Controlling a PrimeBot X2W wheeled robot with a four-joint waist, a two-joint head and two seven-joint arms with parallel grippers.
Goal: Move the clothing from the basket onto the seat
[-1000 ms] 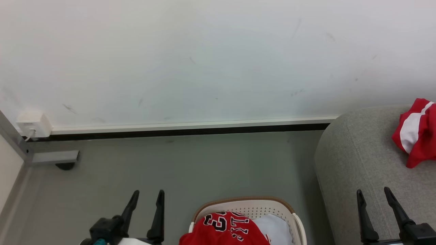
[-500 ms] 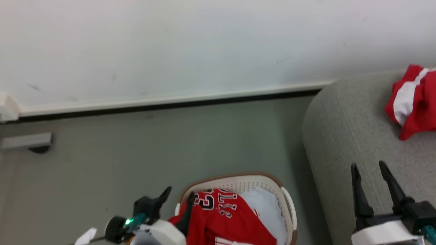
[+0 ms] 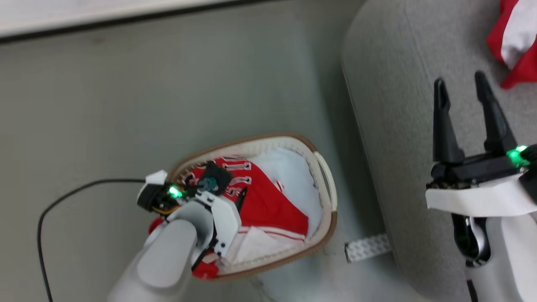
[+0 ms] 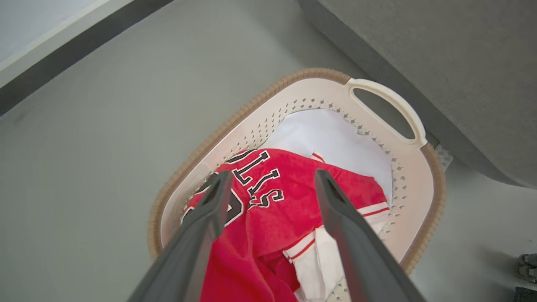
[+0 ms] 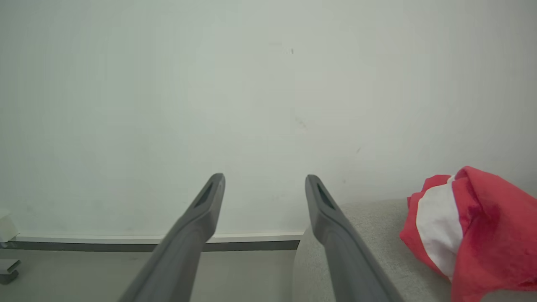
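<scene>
L gripper [image 4: 272,180] has swung in over basket [image 4: 419,184], fingers spread, empty, still well above red clothing [image 4: 268,222]. R gripper [image 3: 459,79] hovers over seat [image 3: 390,105], also spread.

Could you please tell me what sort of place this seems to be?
Probably an indoor room staged as a home corner: a light-grey fabric seat, a white perforated plastic basket of red garments, a plain wall.

Left gripper [image 4: 272,173] above the basket [image 4: 251,105]
Its two dark fingers stand wide apart over a red jersey [image 4: 268,222] with black-and-white lettering, which lies in the basket partly on a white pad [image 4: 335,142]. The basket stands on the grey floor [image 4: 105,126], its loop handle [image 4: 390,98] near the grey seat [image 4: 440,63].
</scene>
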